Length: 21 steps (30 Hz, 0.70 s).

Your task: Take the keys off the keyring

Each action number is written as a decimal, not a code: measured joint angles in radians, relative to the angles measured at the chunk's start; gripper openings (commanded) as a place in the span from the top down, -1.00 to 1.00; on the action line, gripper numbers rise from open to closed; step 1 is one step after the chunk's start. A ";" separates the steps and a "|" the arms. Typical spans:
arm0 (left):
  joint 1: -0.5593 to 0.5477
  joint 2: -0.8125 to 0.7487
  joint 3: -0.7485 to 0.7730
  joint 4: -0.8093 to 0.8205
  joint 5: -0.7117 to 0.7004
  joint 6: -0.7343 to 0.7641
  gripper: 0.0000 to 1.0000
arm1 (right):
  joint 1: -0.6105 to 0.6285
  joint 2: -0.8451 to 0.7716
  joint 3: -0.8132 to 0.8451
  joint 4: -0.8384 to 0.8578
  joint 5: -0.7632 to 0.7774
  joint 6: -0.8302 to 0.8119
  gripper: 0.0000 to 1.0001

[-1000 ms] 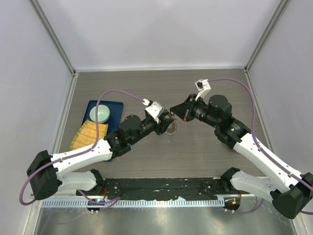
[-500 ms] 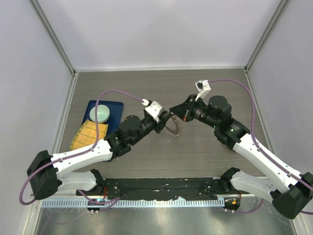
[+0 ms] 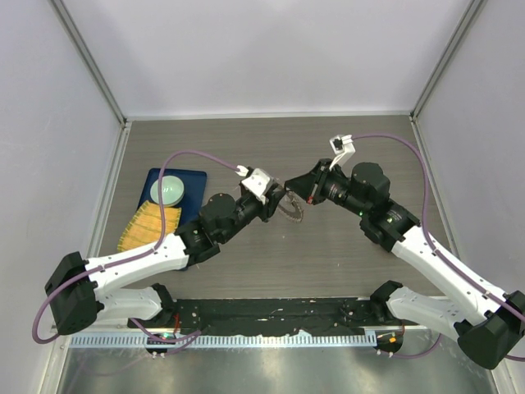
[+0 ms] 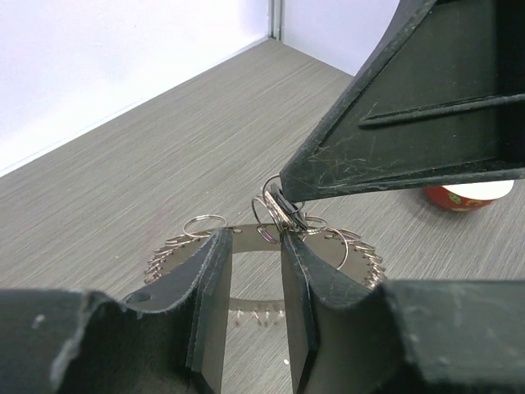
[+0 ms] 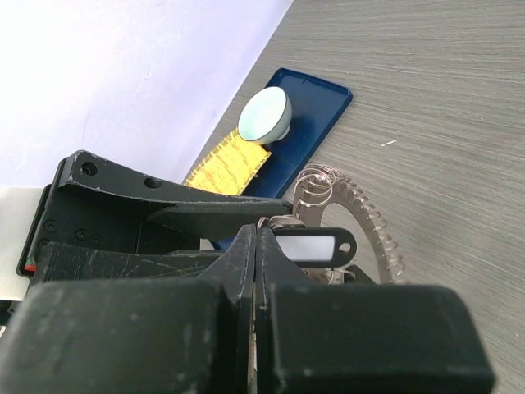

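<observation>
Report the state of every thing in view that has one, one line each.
left gripper: fingers apart at the keyring's band, grip unclear
right gripper: shut on a key
key: pinched, apparently not yet off the keyring
keyring: between the two grippers, small split rings on it
dish: sitting on the blue tray
yellow mat: lying flat on the tray

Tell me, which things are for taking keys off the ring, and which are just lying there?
For the job: keyring, key, left gripper, right gripper.
Just lying about: blue tray, dish, yellow mat.
</observation>
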 measured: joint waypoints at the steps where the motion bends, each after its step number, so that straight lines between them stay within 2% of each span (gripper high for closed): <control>1: -0.001 0.000 0.000 0.000 -0.007 0.000 0.37 | 0.000 -0.002 -0.002 0.002 0.000 0.001 0.99; 5: -0.002 0.000 0.000 0.000 -0.020 0.000 0.39 | 0.000 -0.011 -0.014 0.008 0.004 0.005 0.99; 17: -0.002 0.021 0.009 0.002 0.020 0.002 0.21 | 0.000 -0.026 -0.042 0.019 0.002 0.020 0.99; 19: -0.002 0.024 0.010 0.003 0.036 0.007 0.21 | 0.000 -0.026 -0.043 0.019 0.001 0.022 0.99; 21: -0.002 0.027 0.011 0.003 0.048 0.015 0.31 | 0.001 -0.026 -0.044 0.019 -0.001 0.023 0.99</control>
